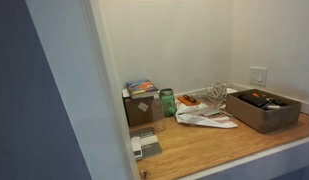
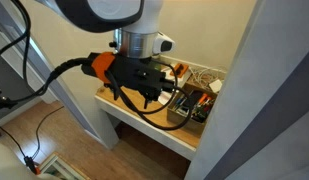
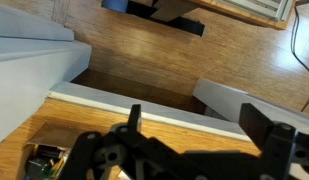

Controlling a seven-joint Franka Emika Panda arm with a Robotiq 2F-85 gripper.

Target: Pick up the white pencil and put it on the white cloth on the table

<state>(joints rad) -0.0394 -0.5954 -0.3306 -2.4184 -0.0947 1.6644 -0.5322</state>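
1. The white pencil is too small to make out in any view; the white cloth (image 1: 206, 119) lies at the middle of the table (image 1: 224, 146).
2. The gripper (image 2: 144, 96) hovers over the table's front edge, jaws wide apart, empty.
3. The pencil probably lies further in; its long axis cannot be told.

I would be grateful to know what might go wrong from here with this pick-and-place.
1. No white pencil can be made out in any view, so the gripper may grab the wrong thing.
2. The white cloth lies crumpled among a green jar, cables and an open cardboard box; a descent there may knock them.
3. The table sits between close walls, which the gripper could strike.
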